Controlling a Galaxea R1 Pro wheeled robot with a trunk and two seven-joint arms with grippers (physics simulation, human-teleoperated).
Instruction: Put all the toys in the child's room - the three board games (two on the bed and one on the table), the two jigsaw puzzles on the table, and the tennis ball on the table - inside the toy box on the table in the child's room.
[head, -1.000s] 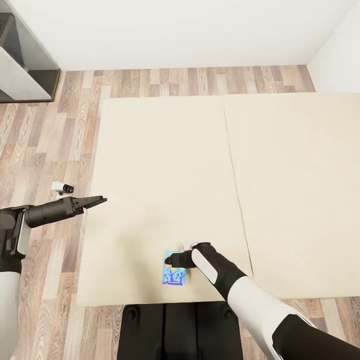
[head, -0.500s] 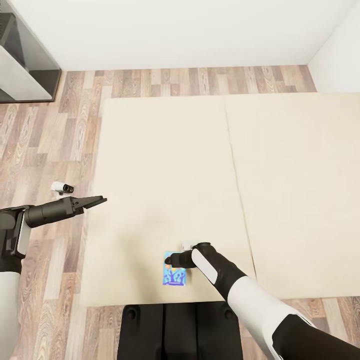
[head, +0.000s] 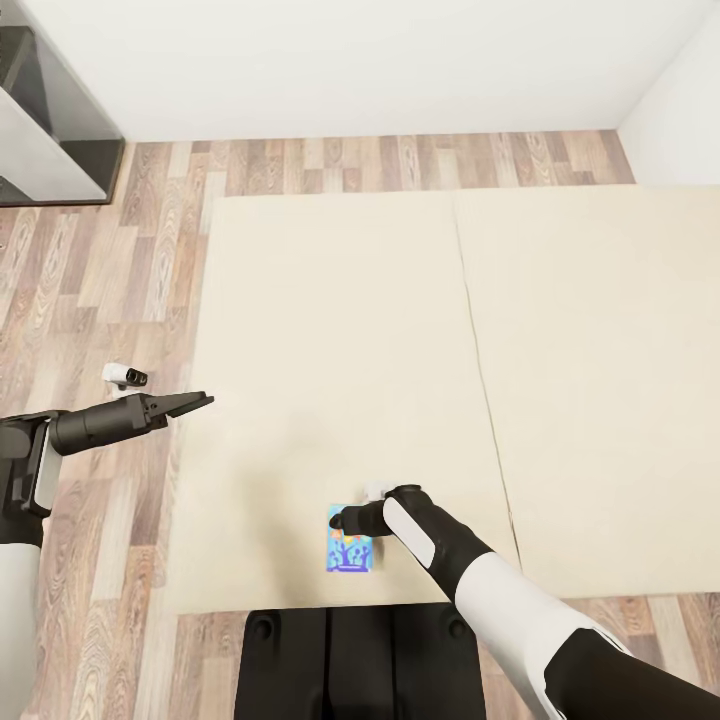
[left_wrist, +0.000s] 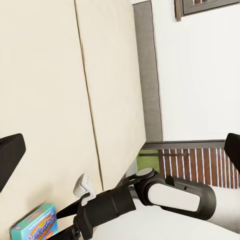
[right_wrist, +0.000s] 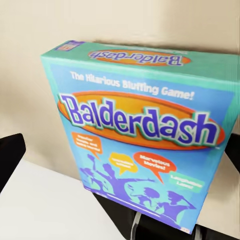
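A bright blue board game with orange print, "Balderdash" on its cover, is near the front edge of the beige bed. My right gripper is over its far end. One black finger shows on each side of the box, set wide apart, and they are not holding it. The left wrist view shows the same box below my right arm. My left gripper hangs open over the bed's left edge, holding nothing.
Wood plank floor runs left of and behind the bed. A small white and black object is mounted on my left arm. A grey shelf unit stands at the back left. My dark base touches the bed's front.
The bed and floor have slid slightly right in the head view, so the camera has moved. The board game stays under my right gripper. Neither arm has changed pose.
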